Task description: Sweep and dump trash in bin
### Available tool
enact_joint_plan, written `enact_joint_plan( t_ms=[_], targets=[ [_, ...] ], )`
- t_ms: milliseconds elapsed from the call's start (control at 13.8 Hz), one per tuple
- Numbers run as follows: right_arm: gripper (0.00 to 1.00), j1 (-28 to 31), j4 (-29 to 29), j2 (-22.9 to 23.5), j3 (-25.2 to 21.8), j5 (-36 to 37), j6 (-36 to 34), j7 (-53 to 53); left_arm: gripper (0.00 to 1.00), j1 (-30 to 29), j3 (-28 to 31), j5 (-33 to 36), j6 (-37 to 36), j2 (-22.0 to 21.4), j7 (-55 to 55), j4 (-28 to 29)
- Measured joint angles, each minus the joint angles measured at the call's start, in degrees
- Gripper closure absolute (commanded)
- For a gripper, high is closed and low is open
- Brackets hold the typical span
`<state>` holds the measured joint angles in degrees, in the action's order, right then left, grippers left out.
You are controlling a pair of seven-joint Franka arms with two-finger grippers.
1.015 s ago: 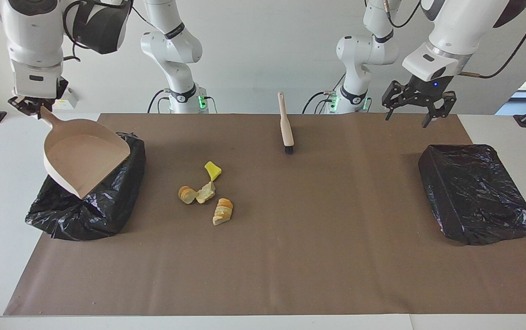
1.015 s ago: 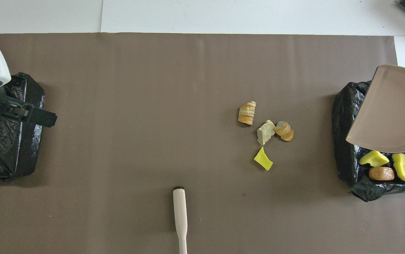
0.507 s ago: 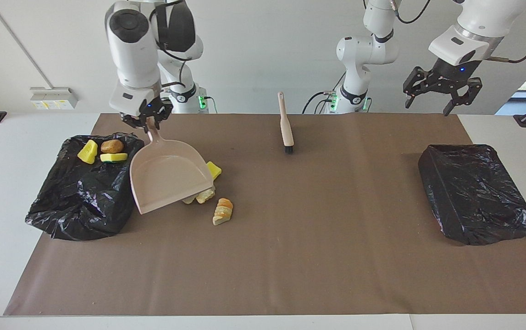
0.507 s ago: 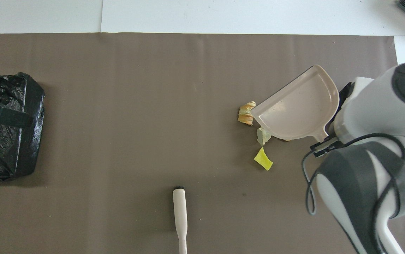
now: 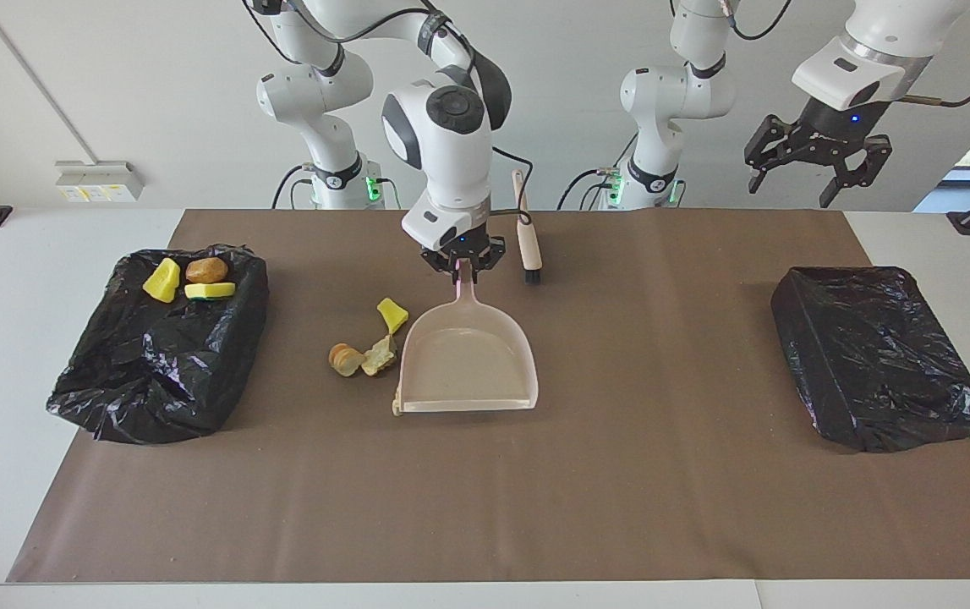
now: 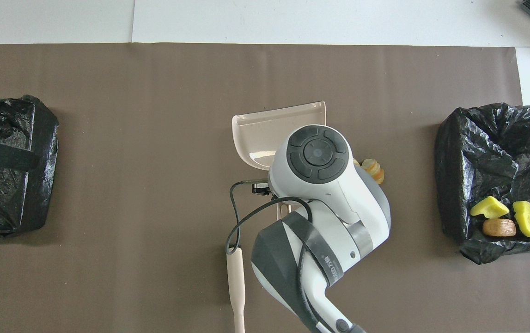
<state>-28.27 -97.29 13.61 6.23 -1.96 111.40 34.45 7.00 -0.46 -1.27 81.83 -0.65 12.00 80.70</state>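
Observation:
The pale pink dustpan (image 5: 468, 368) (image 6: 265, 132) is held above the brown mat mid-table, its mouth turned away from the robots. My right gripper (image 5: 461, 267) is shut on its handle; in the overhead view the arm hides the grip. Loose trash lies beside the pan toward the right arm's end: a yellow chunk (image 5: 392, 315), a bread lump (image 5: 346, 359) (image 6: 373, 169) and a pale chunk (image 5: 380, 355). Another piece peeks from under the pan's corner (image 5: 398, 410). The black-bagged bin (image 5: 155, 372) (image 6: 477, 152) holds two yellow chunks (image 6: 489, 207) and a brown lump (image 6: 499, 227). My left gripper (image 5: 813, 173) waits open, raised.
The beige brush (image 5: 527, 233) (image 6: 236, 286) lies on the mat close to the robots, right beside my right gripper. A second black-bagged bin (image 5: 878, 355) (image 6: 6, 175) sits at the left arm's end, below my left gripper.
My right arm swung the dustpan from above the bin to mid-table and lowered it partway toward the mat beside the loose trash, covering one bread piece. The left gripper rose a little.

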Motion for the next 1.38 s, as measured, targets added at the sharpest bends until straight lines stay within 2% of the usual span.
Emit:
enact_joint_plan(
  t_ms=[290, 507, 725, 797, 870, 942, 1160, 1377],
  targets=[
    [1.0, -5.1, 2.9, 6.61, -0.05, -0.2, 10.37, 9.17, 0.0, -0.01, 0.05, 0.0, -0.45, -0.05, 0.0, 0.01],
    [0.8, -7.52, 2.87, 10.81, -0.08, -0.22, 17.75, 11.3, 0.0, -0.01, 0.05, 0.0, -0.48, -0.06, 0.0, 0.02],
    [0.74, -7.52, 1.86, 12.58, -0.2, -0.22, 18.63, 10.41, 0.0, -0.01, 0.04, 0.0, -0.48, -0.07, -0.01, 0.02],
    [0.64, -7.56, 1.13, 12.63, -0.19, -0.22, 19.65, 9.82, 0.0, -0.01, 0.03, 0.0, -0.48, -0.07, -0.01, 0.02],
    [0.26, -7.62, 0.43, 12.62, -0.19, -0.22, 20.67, 9.39, 0.0, 0.0, -0.02, 0.0, -0.48, -0.07, -0.01, 0.02],
    [0.0, -7.63, 0.17, 12.61, -0.19, -0.22, 20.94, 8.95, 0.0, 0.0, -0.04, 0.0, -0.48, -0.08, -0.01, 0.02],
    [0.0, -6.94, 0.14, 12.21, -0.58, -0.22, 19.11, 8.79, 0.0, 0.0, -0.03, 0.0, -0.48, -0.08, -0.03, 0.02],
    [0.0, -4.36, 0.69, 8.98, -0.83, -0.23, 12.13, 5.97, 0.0, 0.0, -0.03, 0.0, 0.25, -0.08, -0.07, 0.02]
  ],
)
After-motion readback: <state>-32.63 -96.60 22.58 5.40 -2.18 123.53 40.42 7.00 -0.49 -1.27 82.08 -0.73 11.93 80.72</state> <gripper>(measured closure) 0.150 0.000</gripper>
